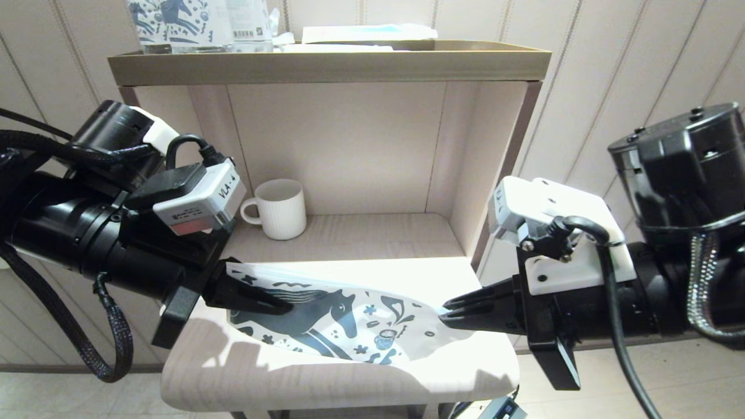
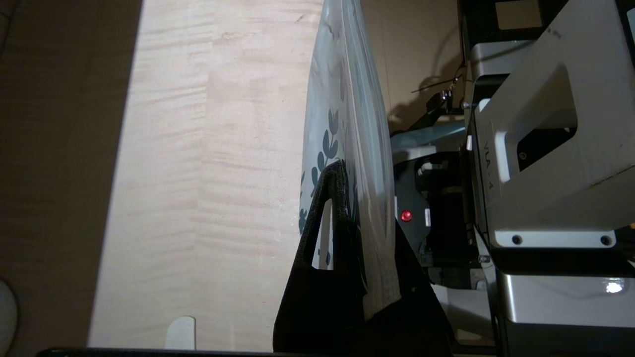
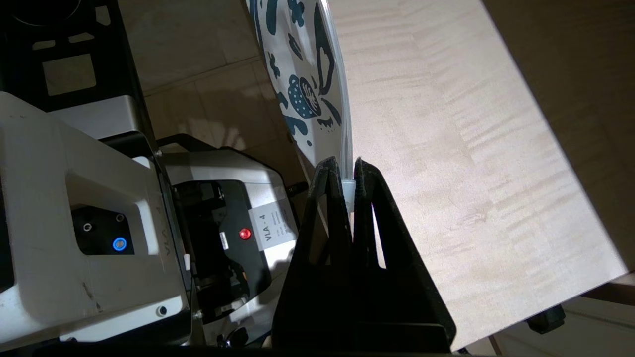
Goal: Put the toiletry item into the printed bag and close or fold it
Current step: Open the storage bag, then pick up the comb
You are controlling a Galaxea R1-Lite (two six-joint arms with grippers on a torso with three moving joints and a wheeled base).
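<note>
The printed bag [image 1: 343,326], white with a dark teal horse and doodles, hangs stretched between both grippers just above the pale wooden table [image 1: 326,387]. My left gripper [image 1: 278,305] is shut on the bag's left end, its black fingers clamping the bag [image 2: 347,99] edge-on in the left wrist view, where the gripper [image 2: 354,173] pinches the sheet. My right gripper [image 1: 447,311] is shut on the bag's right tip; in the right wrist view the gripper [image 3: 349,166] nips a small clear tab at the end of the bag [image 3: 302,74]. The toiletry item is not visible.
A white ribbed mug [image 1: 282,208] stands at the back left of the shelf recess. On the tray on top [image 1: 326,61] stand upright horse-printed packs [image 1: 174,20] and a flat packet [image 1: 366,32]. The cabinet's side wall [image 1: 465,174] is close to the right arm.
</note>
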